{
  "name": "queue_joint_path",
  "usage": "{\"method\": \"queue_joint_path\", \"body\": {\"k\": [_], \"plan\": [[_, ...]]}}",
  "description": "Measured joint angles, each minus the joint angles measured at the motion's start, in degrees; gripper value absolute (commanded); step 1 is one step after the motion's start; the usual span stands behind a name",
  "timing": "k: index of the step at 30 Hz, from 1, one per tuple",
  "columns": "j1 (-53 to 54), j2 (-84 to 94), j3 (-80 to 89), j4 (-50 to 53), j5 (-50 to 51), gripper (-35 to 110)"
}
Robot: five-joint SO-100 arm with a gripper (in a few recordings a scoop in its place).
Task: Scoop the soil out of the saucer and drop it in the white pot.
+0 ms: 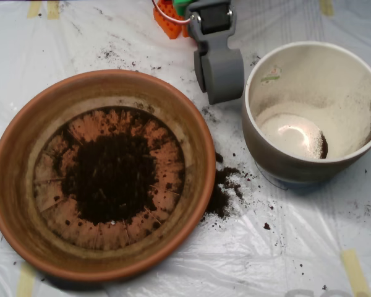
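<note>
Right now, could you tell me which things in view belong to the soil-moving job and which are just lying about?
Belong to the job:
- soil heaped in the saucer
- white pot
- scoop

Just lying about:
- spilled soil on the plastic sheet between saucer and pot
- yellow tape strips

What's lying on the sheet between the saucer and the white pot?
In the overhead view, a patch of spilled soil lies on the plastic sheet between the saucer and the white pot.
</note>
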Motion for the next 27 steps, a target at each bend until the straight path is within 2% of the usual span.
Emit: {"method": "queue_joint_path", "body": {"k": [10, 18, 27], "plan": [[12.0, -19.2, -12.7, -9.4, 7.3, 37], [17.5, -48.2, -20.0, -17.2, 8.4, 37], [22.9, -74.8, -38.0, -13.9, 12.7, 39]]}}
